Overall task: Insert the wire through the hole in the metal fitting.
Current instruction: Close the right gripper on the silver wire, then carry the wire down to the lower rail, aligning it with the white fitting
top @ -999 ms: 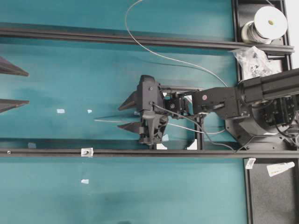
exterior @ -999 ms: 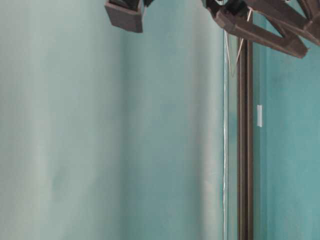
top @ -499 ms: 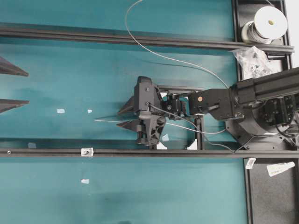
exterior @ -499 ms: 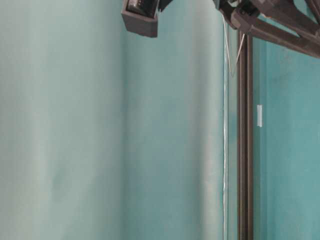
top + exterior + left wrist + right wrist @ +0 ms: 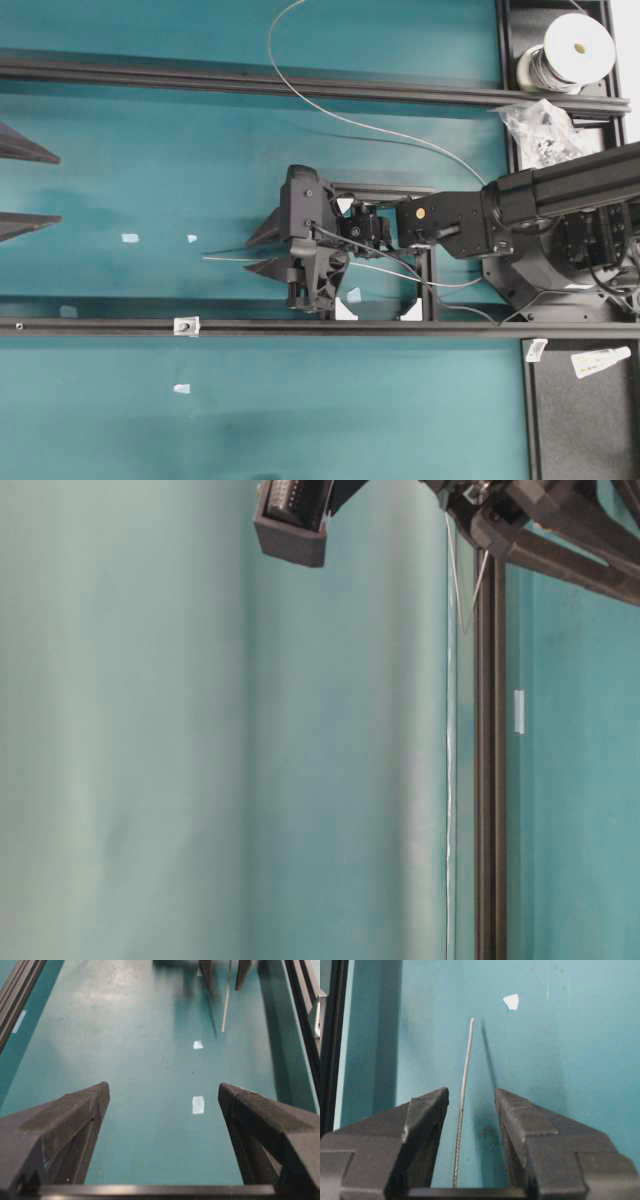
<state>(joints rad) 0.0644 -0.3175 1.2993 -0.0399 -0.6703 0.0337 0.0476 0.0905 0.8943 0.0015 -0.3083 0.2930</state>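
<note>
Right gripper (image 5: 470, 1105) fingers narrowed around the wire (image 5: 464, 1095) without touching it, left gripper (image 5: 162, 1105) wide and empty, fitting (image 5: 185, 325) on the black rail (image 5: 400, 328), well apart.

A robotics lab bench is shown: a teal work surface (image 5: 200, 160) is crossed by black aluminium rails (image 5: 250, 85), and a wire spool (image 5: 572, 52) and a bag of small parts (image 5: 545, 130) are kept at its far right corner.
</note>
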